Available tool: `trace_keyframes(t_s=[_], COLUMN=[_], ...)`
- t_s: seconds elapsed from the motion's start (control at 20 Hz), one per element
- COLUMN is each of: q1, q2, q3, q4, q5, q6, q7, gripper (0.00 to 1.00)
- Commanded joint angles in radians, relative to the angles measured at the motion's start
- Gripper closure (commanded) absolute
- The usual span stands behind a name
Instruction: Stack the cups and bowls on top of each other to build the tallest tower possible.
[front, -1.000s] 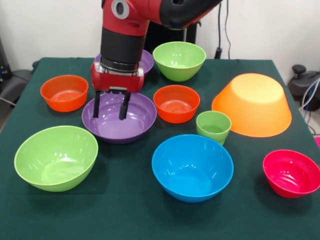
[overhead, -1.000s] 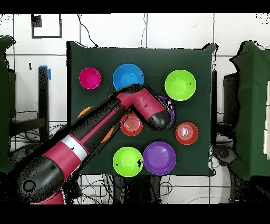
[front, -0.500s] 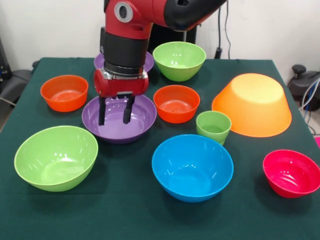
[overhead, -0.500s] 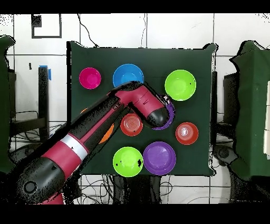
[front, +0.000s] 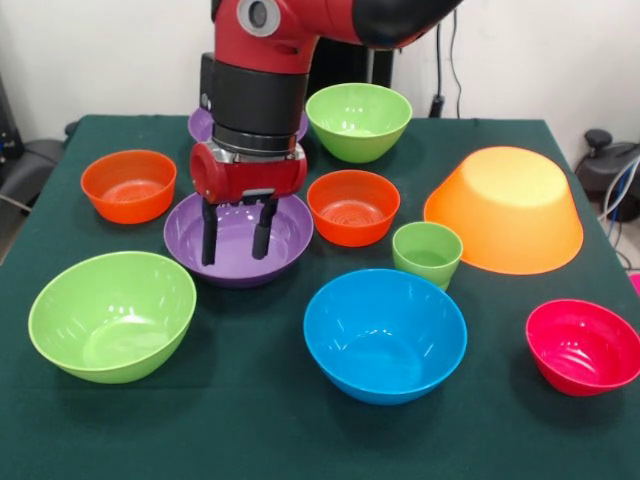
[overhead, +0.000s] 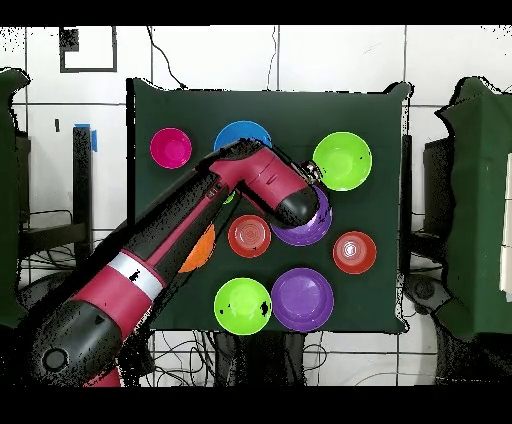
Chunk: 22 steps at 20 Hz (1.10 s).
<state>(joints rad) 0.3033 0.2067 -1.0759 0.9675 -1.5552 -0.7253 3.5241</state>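
My gripper (front: 236, 238) hung open over the near purple bowl (front: 238, 238), with its fingers above and just past the front rim. An orange-red bowl (front: 353, 206) sat close on one side and another orange-red bowl (front: 128, 185) on the other, leaving small gaps of green cloth. A big green bowl (front: 112, 314) and a blue bowl (front: 385, 334) blocked the front. The table (front: 250, 420) edge past them was bare.
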Motion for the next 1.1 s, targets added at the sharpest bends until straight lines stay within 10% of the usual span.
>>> trace_keyframes(t_s=[0.05, 1.1], q1=[-0.036, -0.125], q2=[0.013, 0.203], q3=[0.056, -0.056], q4=[-0.168, -0.230], q5=[-0.047, 0.078], q6=[-0.074, -0.008], q7=[0.038, 0.651], gripper=[0.00, 0.00])
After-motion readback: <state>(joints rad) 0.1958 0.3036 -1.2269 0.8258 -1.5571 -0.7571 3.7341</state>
